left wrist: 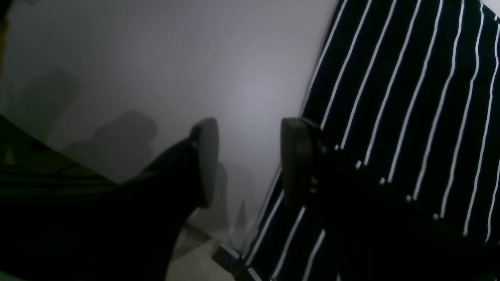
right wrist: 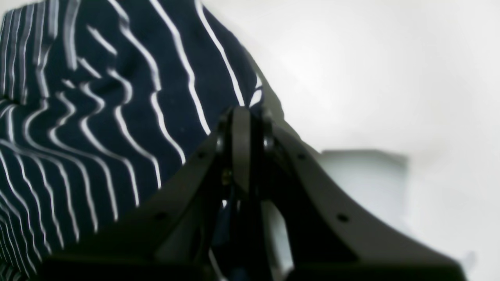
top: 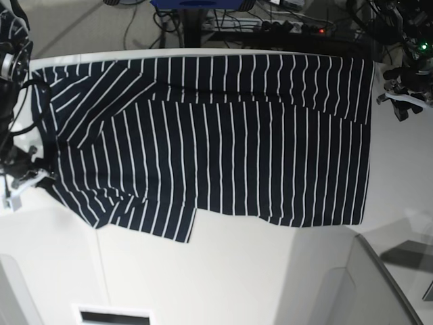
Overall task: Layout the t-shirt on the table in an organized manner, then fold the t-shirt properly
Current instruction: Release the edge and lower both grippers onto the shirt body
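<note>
The t-shirt (top: 223, 142), dark navy with thin white stripes, lies spread wide across the off-white table (top: 237, 271), one sleeve folded in at the top left. At its left edge my right gripper (top: 34, 177) sits low. In the right wrist view that gripper (right wrist: 242, 117) is shut, its tips pinching the rippled edge of the t-shirt (right wrist: 97, 117). My left gripper (top: 398, 101) hovers just off the shirt's right edge. The left wrist view shows it (left wrist: 250, 156) open over bare table (left wrist: 175, 58), one finger overlapping the t-shirt (left wrist: 410, 97) and nothing between its fingers.
Cables and a power strip (top: 291, 27) lie on the floor beyond the table's far edge. A grey panel (top: 392, 284) stands at the lower right and a white slotted piece (top: 111, 317) at the bottom. Floor and a dark fitting (left wrist: 226, 257) show below the table's edge.
</note>
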Controlling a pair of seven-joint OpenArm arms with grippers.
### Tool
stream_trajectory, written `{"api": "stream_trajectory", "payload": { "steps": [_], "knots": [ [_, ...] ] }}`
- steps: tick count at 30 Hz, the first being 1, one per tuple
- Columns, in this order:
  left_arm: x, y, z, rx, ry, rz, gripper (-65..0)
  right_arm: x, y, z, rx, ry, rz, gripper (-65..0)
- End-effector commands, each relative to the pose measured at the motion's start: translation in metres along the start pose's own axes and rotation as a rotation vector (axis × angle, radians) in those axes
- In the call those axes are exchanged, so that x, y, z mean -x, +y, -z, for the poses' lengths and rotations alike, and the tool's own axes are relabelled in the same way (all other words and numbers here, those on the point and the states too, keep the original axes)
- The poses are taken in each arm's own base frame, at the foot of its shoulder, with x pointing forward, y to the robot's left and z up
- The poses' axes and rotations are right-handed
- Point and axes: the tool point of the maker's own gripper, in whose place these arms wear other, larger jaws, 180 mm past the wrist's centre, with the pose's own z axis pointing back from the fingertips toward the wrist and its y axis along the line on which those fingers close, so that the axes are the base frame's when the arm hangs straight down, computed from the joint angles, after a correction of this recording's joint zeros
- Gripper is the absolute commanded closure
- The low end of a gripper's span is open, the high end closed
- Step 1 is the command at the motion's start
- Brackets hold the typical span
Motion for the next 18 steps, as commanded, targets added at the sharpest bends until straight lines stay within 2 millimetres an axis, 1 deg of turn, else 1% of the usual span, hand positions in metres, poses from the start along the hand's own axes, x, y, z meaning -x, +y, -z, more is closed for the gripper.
{"api": "stream_trajectory", "payload": {
  "steps": [1,2,6,8,10,12,14,15,18],
  "knots": [
    [-0.014,0.004,-0.002,-0.01,-0.044,0.014,-25.7,-0.025,-0.005,-0.011,0.011,-0.045,-0.035,0.0],
    [-0.013,0.003,-0.002,-0.007,-0.043,0.015,-25.7,-0.027,-0.003,-0.016,0.017,-0.033,-0.067,0.0],
    [-0.011,-0.004,-0.001,0.01,-0.039,0.014,-25.5,-0.018,0.014,-0.029,0.021,0.012,-0.163,0.0],
    [-0.008,-0.024,0.003,0.062,-0.027,0.035,-25.5,-0.013,0.021,-0.036,0.025,0.023,-0.207,0.0],
    [-0.002,-0.054,0.007,0.134,-0.008,0.067,-25.5,-0.006,0.03,-0.04,0.023,0.041,-0.235,0.0],
    [0.006,-0.09,0.009,0.224,0.012,0.1,-25.3,0.005,0.037,-0.044,0.02,0.067,-0.251,0.0],
    [0.013,-0.133,0.007,0.33,0.028,0.141,-25.3,0.012,0.044,-0.048,0.018,0.071,-0.269,0.0],
    [0.016,-0.151,0.006,0.374,0.034,0.156,-25.3,0.016,0.048,-0.05,0.014,0.068,-0.276,0.0],
    [0.021,-0.22,-0.005,0.541,0.033,0.223,-25.3,0.023,0.057,-0.058,0.011,0.053,-0.303,0.0]
  ]
}}
